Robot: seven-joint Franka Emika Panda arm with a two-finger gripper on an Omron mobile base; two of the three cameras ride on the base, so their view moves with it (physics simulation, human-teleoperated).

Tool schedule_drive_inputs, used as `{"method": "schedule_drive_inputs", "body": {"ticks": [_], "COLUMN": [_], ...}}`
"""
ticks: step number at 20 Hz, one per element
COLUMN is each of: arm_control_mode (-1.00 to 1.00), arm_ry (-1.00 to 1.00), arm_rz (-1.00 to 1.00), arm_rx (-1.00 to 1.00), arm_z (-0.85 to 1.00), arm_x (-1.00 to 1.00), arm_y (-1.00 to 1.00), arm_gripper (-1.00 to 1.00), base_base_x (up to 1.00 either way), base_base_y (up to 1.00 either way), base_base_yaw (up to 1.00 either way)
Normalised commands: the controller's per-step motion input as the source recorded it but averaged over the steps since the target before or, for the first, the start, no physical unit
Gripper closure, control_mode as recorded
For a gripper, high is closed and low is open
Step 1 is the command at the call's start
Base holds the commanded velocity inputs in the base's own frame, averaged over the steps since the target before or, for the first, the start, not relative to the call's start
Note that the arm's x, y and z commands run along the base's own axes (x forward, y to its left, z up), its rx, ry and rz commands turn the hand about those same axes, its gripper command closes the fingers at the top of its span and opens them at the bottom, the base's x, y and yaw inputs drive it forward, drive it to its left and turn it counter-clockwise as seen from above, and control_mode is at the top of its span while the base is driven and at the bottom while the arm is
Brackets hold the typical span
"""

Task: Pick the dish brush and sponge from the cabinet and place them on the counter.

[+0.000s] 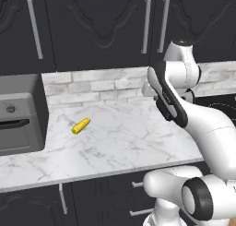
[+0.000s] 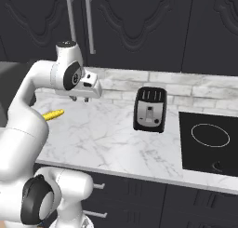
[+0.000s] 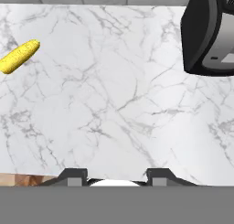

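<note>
The cabinet (image 1: 101,26) (image 2: 139,31) hangs over the counter with its dark carved doors shut and silver bar handles (image 2: 89,24) upright. The dish brush and sponge are hidden. My gripper (image 2: 79,99) (image 3: 116,177) hovers above the white marble counter (image 1: 120,142) (image 2: 107,138) (image 3: 114,104), pointing down, well below the cabinet doors. Its fingertips (image 3: 75,175) stand apart with nothing between them, so it is open and empty.
A yellow corn cob (image 1: 81,125) (image 2: 53,114) (image 3: 19,56) lies on the counter to the gripper's left. A black toaster (image 2: 150,110) (image 3: 210,33) stands to its right, beside a black cooktop (image 2: 209,138). A dark grey appliance (image 1: 18,114) occupies the far left.
</note>
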Motion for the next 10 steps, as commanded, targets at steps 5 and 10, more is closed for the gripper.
{"method": "schedule_drive_inputs", "body": {"ticks": [5,10], "arm_control_mode": [-1.00,-1.00], "arm_ry": [-0.09,-0.21], "arm_rz": [0.00,0.00], "arm_rx": [0.00,0.00], "arm_z": [0.02,0.12], "arm_x": [-0.06,-0.12], "arm_y": [0.00,0.00], "arm_gripper": [-1.00,-1.00], "base_base_x": [0.00,0.00], "base_base_y": [0.00,0.00], "base_base_yaw": [0.00,0.00]}}
